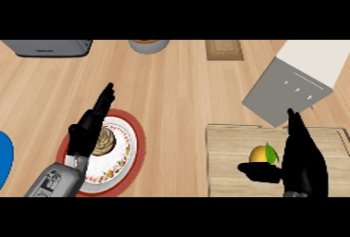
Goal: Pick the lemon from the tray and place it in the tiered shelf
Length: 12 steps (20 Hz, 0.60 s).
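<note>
Lemon (262, 154) lying on the wooden tray (232, 178) at near right, just left of the right hand (301, 159); fingers straight, thumb below the fruit, not gripping. Left hand (89, 129) open above the plate (126, 152). Tiered shelf (290, 90) beyond the tray on the bench (178, 88).

Lemon (262, 153) sits on the tray (232, 178) just left of the right hand (301, 159), shelf (290, 85) beyond its fingertips.
</note>
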Each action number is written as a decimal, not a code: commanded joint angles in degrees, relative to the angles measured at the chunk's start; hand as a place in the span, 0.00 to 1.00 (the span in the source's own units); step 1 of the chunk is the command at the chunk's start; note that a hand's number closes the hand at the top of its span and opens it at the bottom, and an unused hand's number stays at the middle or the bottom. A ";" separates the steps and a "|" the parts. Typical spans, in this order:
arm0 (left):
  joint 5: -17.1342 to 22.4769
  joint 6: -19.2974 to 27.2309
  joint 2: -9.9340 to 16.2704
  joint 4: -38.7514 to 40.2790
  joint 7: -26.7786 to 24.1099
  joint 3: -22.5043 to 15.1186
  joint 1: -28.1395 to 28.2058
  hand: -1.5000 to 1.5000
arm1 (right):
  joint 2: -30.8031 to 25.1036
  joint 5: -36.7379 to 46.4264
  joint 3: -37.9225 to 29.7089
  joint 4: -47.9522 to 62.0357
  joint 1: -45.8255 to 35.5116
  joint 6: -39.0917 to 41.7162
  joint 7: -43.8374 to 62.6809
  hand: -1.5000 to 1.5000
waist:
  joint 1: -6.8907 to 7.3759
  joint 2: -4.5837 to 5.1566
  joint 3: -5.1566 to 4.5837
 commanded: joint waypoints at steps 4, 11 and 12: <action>-0.44 -1.16 0.20 -2.19 -0.53 0.73 1.95 0.50 | 6.98 4.15 -1.22 4.21 -2.22 6.62 10.94 0.00 | 0.17 -0.04 0.02; -2.82 -0.94 -2.06 0.27 2.02 0.94 -1.06 0.50 | 9.82 6.35 -6.07 8.34 -3.42 8.27 6.16 0.00 | -0.26 0.09 0.06; -2.77 -1.58 -2.31 0.84 0.16 1.60 -0.09 0.50 | 8.89 5.51 -7.27 7.02 -2.14 9.23 4.25 0.00 | -0.34 0.05 0.07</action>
